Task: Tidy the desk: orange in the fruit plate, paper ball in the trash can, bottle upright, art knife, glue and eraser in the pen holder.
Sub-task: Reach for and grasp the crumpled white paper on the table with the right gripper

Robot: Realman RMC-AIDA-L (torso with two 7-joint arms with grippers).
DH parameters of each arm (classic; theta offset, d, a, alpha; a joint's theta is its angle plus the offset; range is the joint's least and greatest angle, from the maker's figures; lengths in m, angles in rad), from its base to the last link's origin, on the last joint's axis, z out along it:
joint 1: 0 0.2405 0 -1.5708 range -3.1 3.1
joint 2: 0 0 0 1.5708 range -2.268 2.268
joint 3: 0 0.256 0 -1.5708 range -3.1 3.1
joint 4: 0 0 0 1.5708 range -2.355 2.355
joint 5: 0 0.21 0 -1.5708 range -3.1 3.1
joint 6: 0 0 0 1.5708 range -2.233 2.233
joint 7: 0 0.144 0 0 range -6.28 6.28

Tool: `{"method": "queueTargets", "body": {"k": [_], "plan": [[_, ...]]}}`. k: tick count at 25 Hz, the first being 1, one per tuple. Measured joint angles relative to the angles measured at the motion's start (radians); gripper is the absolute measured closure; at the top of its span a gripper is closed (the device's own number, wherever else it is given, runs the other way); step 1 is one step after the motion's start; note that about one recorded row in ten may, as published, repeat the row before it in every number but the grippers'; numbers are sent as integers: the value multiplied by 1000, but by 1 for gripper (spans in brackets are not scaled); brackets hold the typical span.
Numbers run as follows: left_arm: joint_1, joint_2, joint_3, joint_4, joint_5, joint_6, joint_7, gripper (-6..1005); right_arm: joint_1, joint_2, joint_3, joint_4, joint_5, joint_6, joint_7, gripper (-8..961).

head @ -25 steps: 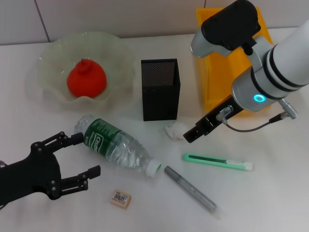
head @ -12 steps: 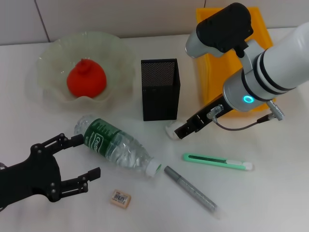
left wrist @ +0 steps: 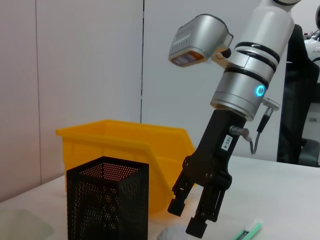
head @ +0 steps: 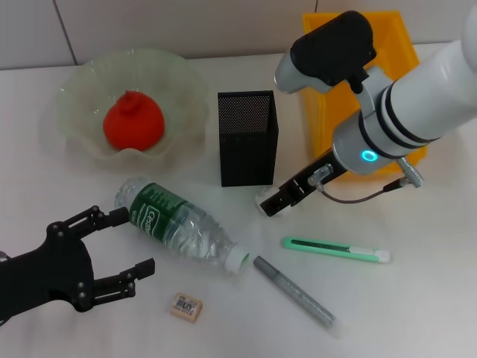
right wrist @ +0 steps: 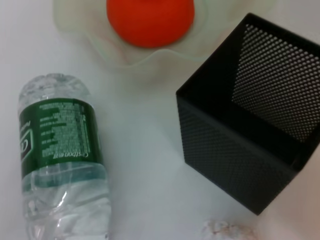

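Right gripper (head: 270, 206) sits low over the paper ball (head: 262, 198), beside the pen holder (head: 247, 137). Head view hides most of the ball; left wrist view shows the fingers (left wrist: 176, 205) spread, straddling the ball's top (not closed on it). Left gripper (head: 112, 246) is wide open near the lying bottle (head: 179, 224). Orange (head: 133, 121) is in the plate (head: 74, 142).

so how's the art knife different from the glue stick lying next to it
The art knife is green with a white end and lies nearly level across the desk; the glue stick is grey and lies on a steep diagonal. The knife looks flat, the glue stick round. Both lie loose, outside the pen holder.
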Motion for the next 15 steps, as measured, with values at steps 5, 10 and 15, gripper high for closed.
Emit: {"method": "queueTargets", "body": {"k": [5,10,15], "plan": [[1,0,0,-1,0,1,0,146,18,1,-11,40,16,21,-2,248],[1,0,0,-2,0,4,0,146,26,0,-17,65,19,44,-2,250],[1,0,0,-2,0,6,0,146,35,0,-20,88,20,62,-3,253]]}}
